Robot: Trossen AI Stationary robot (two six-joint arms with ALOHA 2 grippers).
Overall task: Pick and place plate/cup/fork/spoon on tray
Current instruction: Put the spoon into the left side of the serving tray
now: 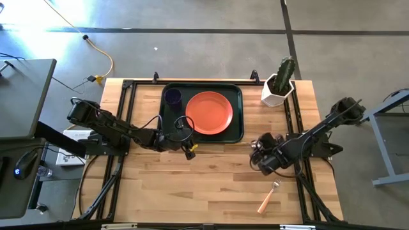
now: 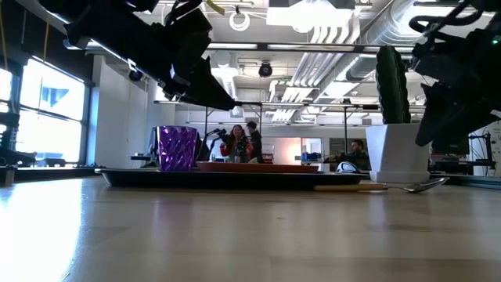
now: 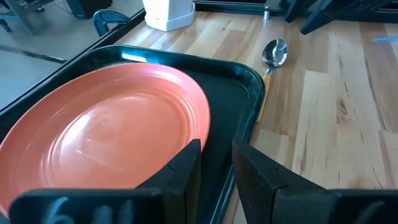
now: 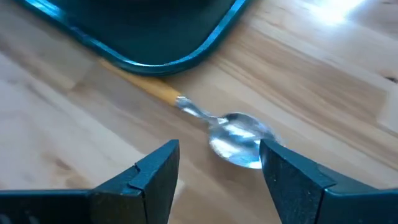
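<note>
Two arms low, right gripper (image 4: 214, 168) jaws wide above spoon (image 4: 236, 140), left gripper (image 3: 216, 163) jaws narrow over tray (image 3: 245, 102).

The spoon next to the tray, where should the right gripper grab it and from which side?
Grip the spoon at the thin neck where bowl meets wooden handle, coming straight down from above. It lies flat on the table, and its handle runs close along the tray rim, leaving little room there. The right gripper hangs open over the bowl, so one finger would land on each side.
</note>
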